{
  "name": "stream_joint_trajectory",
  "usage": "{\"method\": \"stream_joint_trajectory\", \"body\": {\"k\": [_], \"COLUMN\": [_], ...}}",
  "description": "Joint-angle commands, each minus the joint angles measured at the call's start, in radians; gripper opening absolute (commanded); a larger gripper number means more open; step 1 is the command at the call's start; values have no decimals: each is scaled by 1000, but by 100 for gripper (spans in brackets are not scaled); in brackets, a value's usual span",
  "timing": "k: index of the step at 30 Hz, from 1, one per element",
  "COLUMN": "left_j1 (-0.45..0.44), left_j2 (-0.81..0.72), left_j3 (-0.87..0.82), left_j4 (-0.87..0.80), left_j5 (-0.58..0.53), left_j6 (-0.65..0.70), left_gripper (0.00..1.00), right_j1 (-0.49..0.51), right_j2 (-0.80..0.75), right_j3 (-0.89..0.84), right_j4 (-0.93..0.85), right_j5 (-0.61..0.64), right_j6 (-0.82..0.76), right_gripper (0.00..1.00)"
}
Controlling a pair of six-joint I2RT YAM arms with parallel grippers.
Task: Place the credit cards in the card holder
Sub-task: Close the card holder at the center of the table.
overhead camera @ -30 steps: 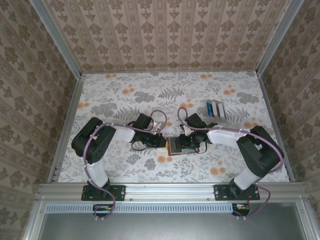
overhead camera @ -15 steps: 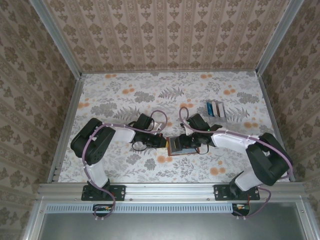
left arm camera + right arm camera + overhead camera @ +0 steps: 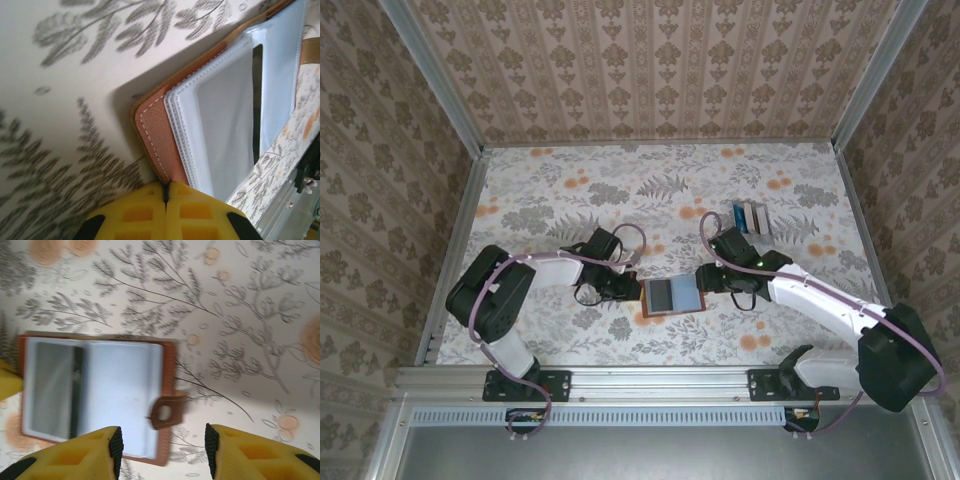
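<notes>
At table [image 3: 550,190] centre, card holder [image 3: 671,295] lies open, clear sleeves up, strap [image 3: 164,412] on edge nearest your right arm. Your left arm: elbow folded out left, forearm reaching right, left gripper [image 3: 166,196] pinched tight on leather edge of card holder. Your right arm: elbow folded out right, forearm running up-left, wrist low over table. Right gripper [image 3: 162,447]: jaws apart, nothing between, just beside card holder. Credit cards [image 3: 752,216] sit close together, toward far right.

Left claw [image 3: 166,187], reaching inward, is pinched shut on the card holder [image 3: 159,134]; right claw [image 3: 162,446] hovers opposite, part-open.
</notes>
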Motion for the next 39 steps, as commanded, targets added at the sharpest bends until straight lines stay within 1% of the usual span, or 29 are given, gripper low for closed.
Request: {"method": "stream_joint_trajectory", "body": {"k": [1,4,5,7,10,12,16,19,23,24,29,33,36,39], "left_j1": [7,6,6,6,3,5,3,3,3,3,-5,-21,-52,-86], "left_j2": [-22,-27,-24,-22,-42,-40,-46,-41,-60,-68,-130,-109,-91,-71], "left_j3": [4,0,1,2,-18,-13,-16,-7,5,18,81,147,178,216], "left_j4": [-138,-124,-122,-127,-100,-107,-105,-127,-157,-170,-238,-275,-255,-241], "left_j5": [-57,-51,-47,-48,-50,-55,-55,-55,-70,-71,-93,-46,-27,-14], "left_j6": [40,32,31,29,12,15,8,17,4,3,5,23,13,-8], "left_gripper": [0,0,0,0,0,0,0,0,0,0,0,0,0,7], "right_j1": [-4,-3,-3,-3,-1,-3,-2,-3,-3,-3,-5,-5,-5,-5], "right_j2": [44,86,94,110,130,140,172,160,154,120,133,177,215,236], "right_j3": [10,15,13,22,38,39,49,35,16,1,-38,-67,-75,-90], "right_j4": [-33,24,41,55,52,61,55,65,85,105,187,273,336,385], "right_j5": [9,-90,-104,-106,-99,-96,-87,-83,-110,-123,-222,-270,-324,-348], "right_j6": [-1,3,8,16,10,8,8,10,9,11,21,41,57,78], "right_gripper": [50,50,50,47,45,43,22,11,2,0,0,0,0,0]}}
